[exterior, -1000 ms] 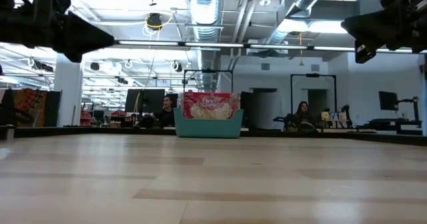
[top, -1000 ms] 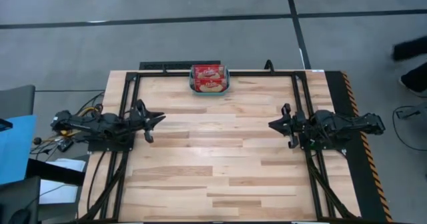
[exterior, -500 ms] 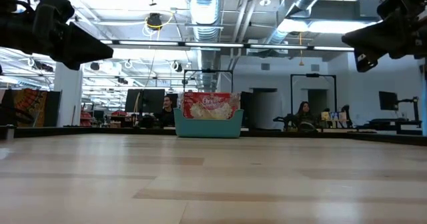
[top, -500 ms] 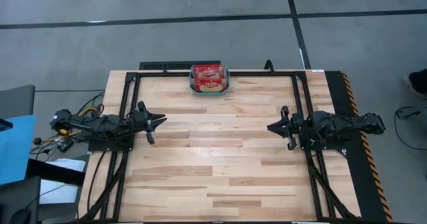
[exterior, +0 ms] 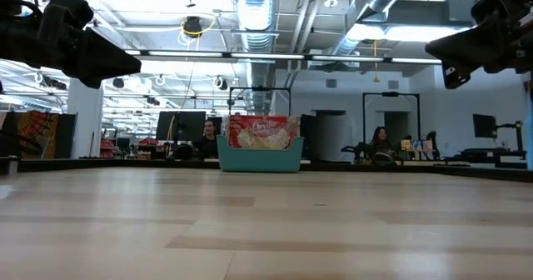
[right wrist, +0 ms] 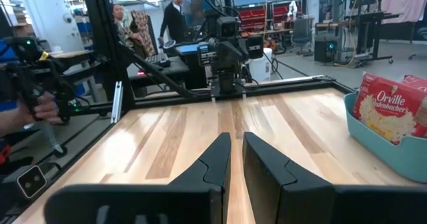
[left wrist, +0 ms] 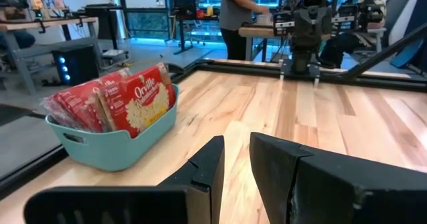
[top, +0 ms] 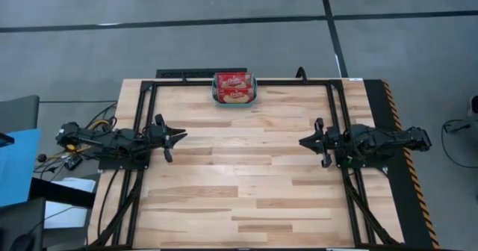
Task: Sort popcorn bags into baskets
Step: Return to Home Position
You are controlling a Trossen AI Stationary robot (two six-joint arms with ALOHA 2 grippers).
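Observation:
A teal basket stands at the middle of the table's far edge. Several red popcorn bags stand upright in it, leaning together; they also show in the left wrist view and the low view. My left gripper hovers over the table's left side and points level toward the middle. My right gripper mirrors it over the right side. Each has its fingers drawn together to a narrow slit with nothing between them, as my wrist views show.
A black metal frame runs around the wooden tabletop, which lies bare between the two arms. Beyond the table, people sit and stand in the room, and a person's hand shows off the table's edge.
Both grippers have sunk a little while still pointing level. The basket and its bags have not moved.

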